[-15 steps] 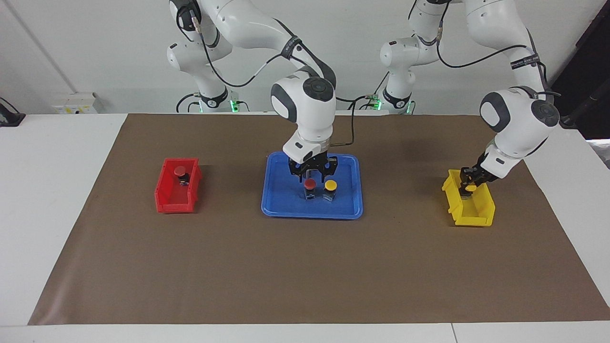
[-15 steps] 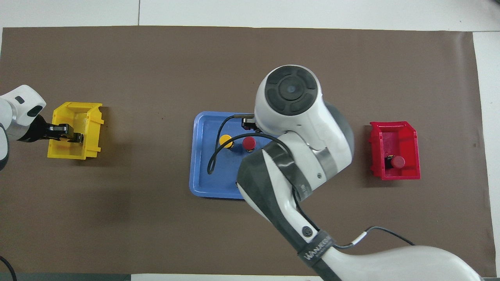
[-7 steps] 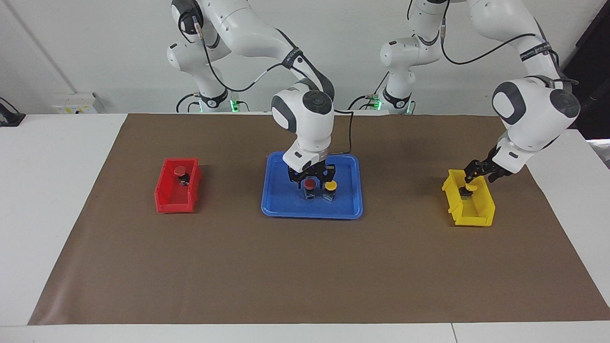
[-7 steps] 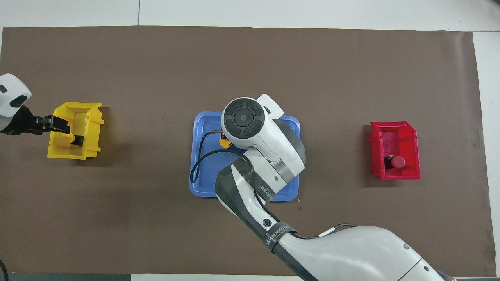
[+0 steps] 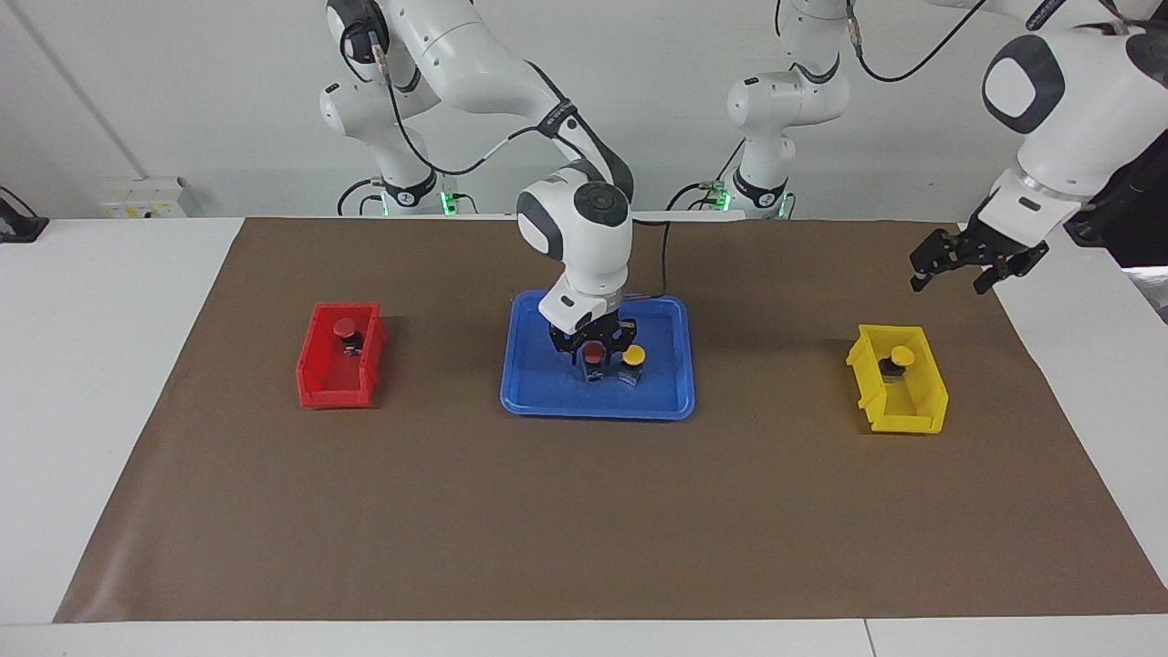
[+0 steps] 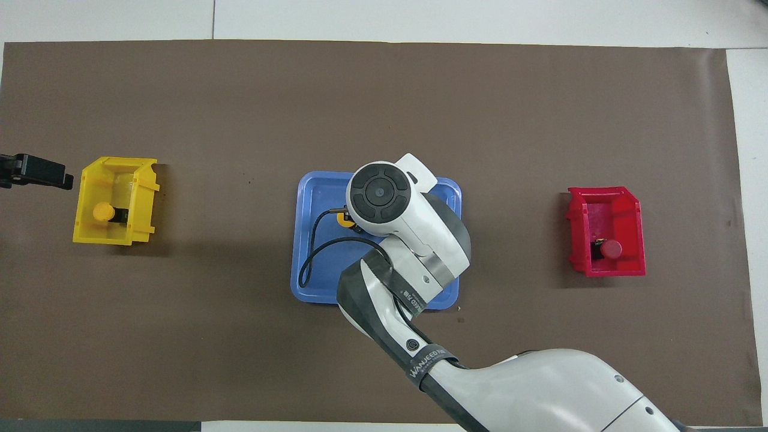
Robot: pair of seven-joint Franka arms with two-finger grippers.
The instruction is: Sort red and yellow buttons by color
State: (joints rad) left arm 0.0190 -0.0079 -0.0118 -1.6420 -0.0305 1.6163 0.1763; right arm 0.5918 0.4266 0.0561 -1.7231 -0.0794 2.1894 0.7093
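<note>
On the blue tray (image 5: 538, 388), the red button (image 5: 594, 352) is straddled by the right gripper (image 5: 595, 346); whether its jaws have clamped cannot be told. A yellow button (image 5: 633, 354) stands beside. The left gripper (image 5: 969, 267), jaws apart, is raised.

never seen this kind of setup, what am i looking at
Two robot arms work at a table covered by a brown mat. One picture faces them from across the table; the other looks down from above their end. On the mat stand a blue tray, a red bin and a yellow bin. The red bin holds a red button, the yellow bin a yellow button. In the tray a second red button and a second yellow button stand together. The right arm reaches down at the second red button; whether it grips it I cannot tell. The left arm hangs above the mat near the yellow bin, jaws open.
</note>
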